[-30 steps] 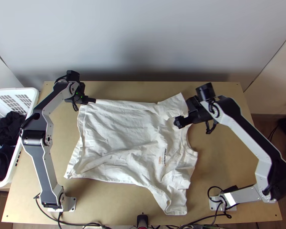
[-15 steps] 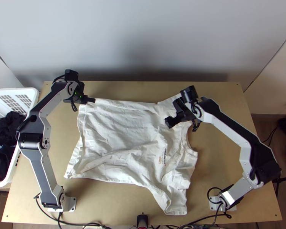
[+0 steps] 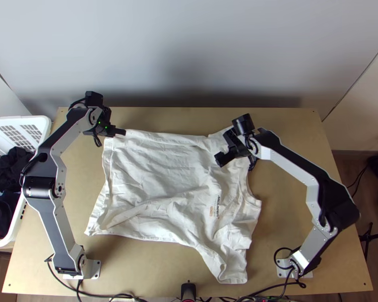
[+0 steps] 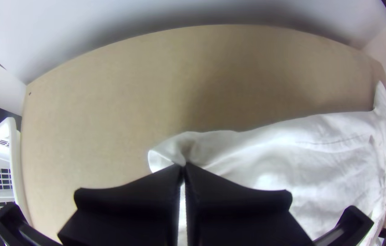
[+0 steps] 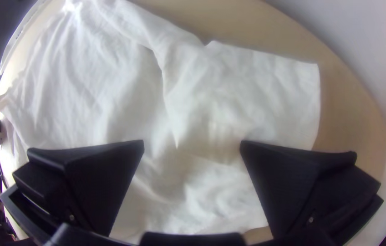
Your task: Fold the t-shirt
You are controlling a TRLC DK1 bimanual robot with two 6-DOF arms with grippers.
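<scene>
Two flat black jaws of the left gripper (image 3: pixel 121 132) are pressed together at the far left corner of the white cloth t-shirt (image 3: pixel 164 171). In its own wrist view, cloth is seen pinched at the tips of the left gripper (image 4: pixel 183 166), with a small curl of fabric sticking out beside them. The jaws of the right gripper (image 3: pixel 228 152) are spread wide above the far right part of the t-shirt. White cloth in soft folds is seen between them in the right wrist view, and nothing is seen to be held. Whether the cloth below is touched by them cannot be told.

The t-shirt is laid out, rumpled, over the middle of the light wooden counter (image 3: pixel 290 216). Its far edge is drawn in a long line from the left gripper towards the right, where a square-ended flap (image 5: pixel 288 86) is laid out. Loose creases are run across the near half, and a tapering end is stretched towards the near edge at the right. A small dark and orange print (image 3: pixel 214 207) is shown on the right half of the cloth.

Farther out, a white plastic basket (image 3: pixel 25 121) with slotted sides is placed at the counter's left side, and dark clothes (image 3: pixel 10 173) are heaped inside it. Thin black cables (image 3: pixel 96 295) are strung along the near edge. Beyond the far edge, a plain pale wall (image 3: pixel 189 50) is seen.
</scene>
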